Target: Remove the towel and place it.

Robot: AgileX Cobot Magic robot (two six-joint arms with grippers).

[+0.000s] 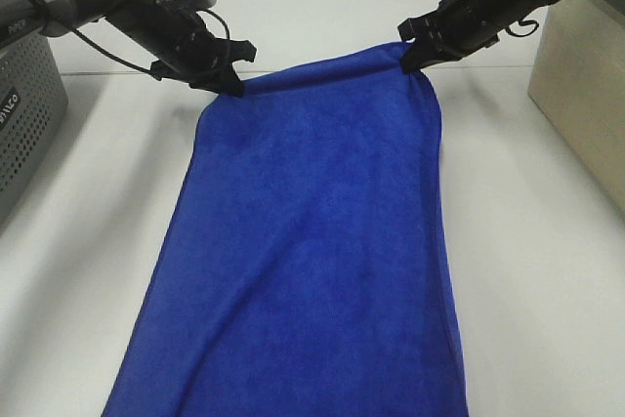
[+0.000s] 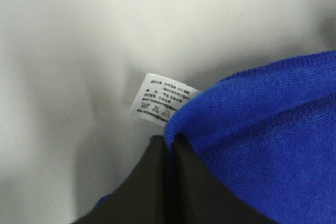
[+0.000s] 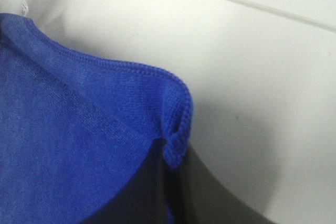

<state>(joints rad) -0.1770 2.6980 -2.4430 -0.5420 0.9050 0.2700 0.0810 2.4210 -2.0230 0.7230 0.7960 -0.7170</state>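
The royal-blue towel [image 1: 312, 261] lies spread lengthwise down the white table, from the far side to the near edge of the exterior view. My left gripper [image 1: 231, 82] is shut on its far left corner, and my right gripper [image 1: 410, 61] is shut on its far right corner. In the left wrist view the black fingers [image 2: 157, 177] pinch the towel's edge [image 2: 262, 129] beside a white care label [image 2: 160, 100]. In the right wrist view the hemmed corner [image 3: 176, 129] is bunched between the dark fingers [image 3: 210, 192].
A grey perforated basket [image 1: 24, 114] stands at the left edge of the table. A beige box [image 1: 581, 85] stands at the right edge. The white tabletop [image 1: 537, 271] shows on both sides of the towel.
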